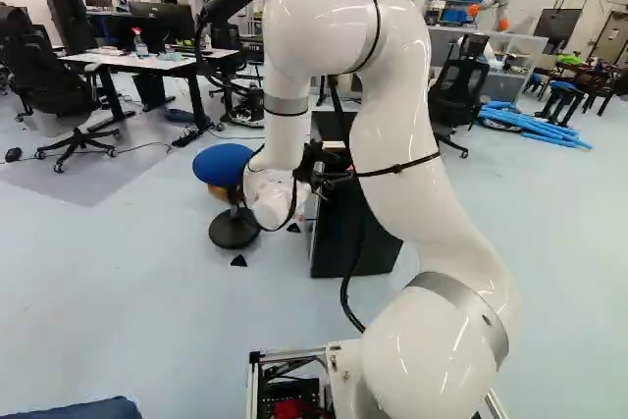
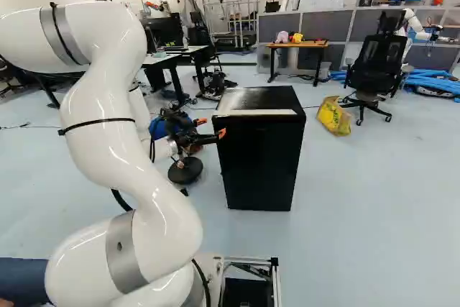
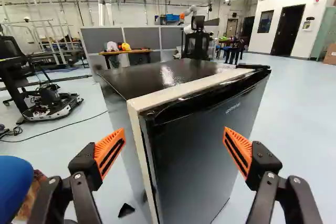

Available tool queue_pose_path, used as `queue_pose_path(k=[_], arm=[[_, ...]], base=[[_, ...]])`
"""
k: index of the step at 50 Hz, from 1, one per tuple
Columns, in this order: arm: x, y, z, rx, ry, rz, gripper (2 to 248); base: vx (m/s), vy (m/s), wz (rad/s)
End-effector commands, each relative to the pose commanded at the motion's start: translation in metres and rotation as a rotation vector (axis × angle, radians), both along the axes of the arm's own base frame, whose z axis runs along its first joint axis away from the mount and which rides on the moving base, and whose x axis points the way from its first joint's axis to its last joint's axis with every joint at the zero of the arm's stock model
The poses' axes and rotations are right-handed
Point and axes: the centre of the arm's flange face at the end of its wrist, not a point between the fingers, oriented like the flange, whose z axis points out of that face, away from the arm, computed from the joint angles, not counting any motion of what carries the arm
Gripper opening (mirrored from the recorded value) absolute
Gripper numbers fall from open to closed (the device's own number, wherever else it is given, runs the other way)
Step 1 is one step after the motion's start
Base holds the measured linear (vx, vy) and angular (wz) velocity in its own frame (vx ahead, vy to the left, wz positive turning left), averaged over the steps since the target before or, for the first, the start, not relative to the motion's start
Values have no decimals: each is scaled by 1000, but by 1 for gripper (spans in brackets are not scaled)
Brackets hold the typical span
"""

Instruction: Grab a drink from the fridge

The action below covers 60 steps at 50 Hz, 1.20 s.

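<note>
We see the black fridge (image 2: pixel 260 159) standing upright on the floor, in the middle of the right base view and partly hidden behind our arm (image 1: pixel 417 179) in the left base view. Its long axis runs vertically, and its door (image 3: pixel 207 148) faces back toward our base. Seen from the wrist, the door is turned at a slant, with one upright edge ahead of us and the front receding away to one side. A pale strip (image 3: pixel 184 88) runs behind the door's upper edge, along the flat, glossy top (image 3: pixel 163 73).

Our end effector (image 2: pixel 213 128) is beside the fridge, aimed at that near upright edge. In the wrist view its two orange-padded fingers are spread wide, pinching nothing, and the door's edge shows ahead between them.

A blue-seated stool (image 1: pixel 224 166) stands near the fridge; in the right base view a yellow bag (image 2: pixel 333 116) lies on the floor to its right.
</note>
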Motion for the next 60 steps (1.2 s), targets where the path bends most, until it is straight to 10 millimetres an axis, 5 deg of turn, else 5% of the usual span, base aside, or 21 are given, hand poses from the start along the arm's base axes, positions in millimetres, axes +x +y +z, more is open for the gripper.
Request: queue_pose_path(k=[60], arm=[[20, -16, 0, 1, -26, -54, 247]], base=[[0, 0, 0]])
